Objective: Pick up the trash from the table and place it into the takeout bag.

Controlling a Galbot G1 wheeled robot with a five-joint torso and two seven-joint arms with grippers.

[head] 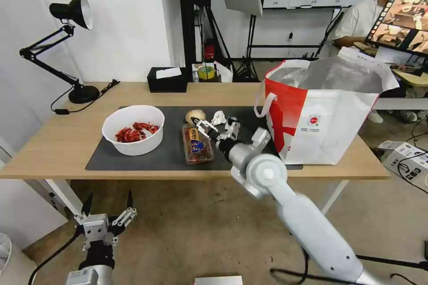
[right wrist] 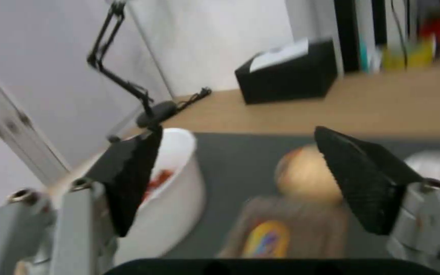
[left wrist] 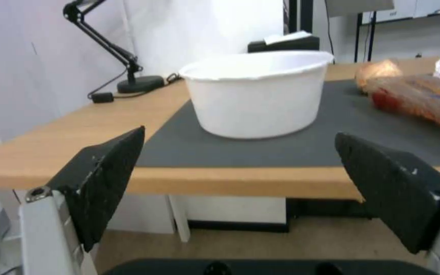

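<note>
**Right end effector spread above the plastic tray**

The right end effector (head: 214,125) hung over the dark grey mat (head: 174,151) on the counter (head: 58,142), its fingers spread and holding nothing, well above the near end of the clear plastic tray (head: 197,144) of scraps. The round beige lump (head: 195,115) lay just beyond the tray, and the crumpled white tissue (head: 218,118) sat beside the lump, on the side toward the takeout bag (head: 318,116). The white bowl (head: 133,129) of red shells stood on the mat on the tray's other side, apart from it. The takeout bag stood upright and open-mouthed at the mat's end, well clear of the tray. A black tissue box (head: 167,79) sat at the counter's far edge, beyond the bowl. The left end effector (head: 107,216) waited just short of the counter's near edge, its fingers (left wrist: 103,179) spread wide and empty, facing the bowl.
</note>
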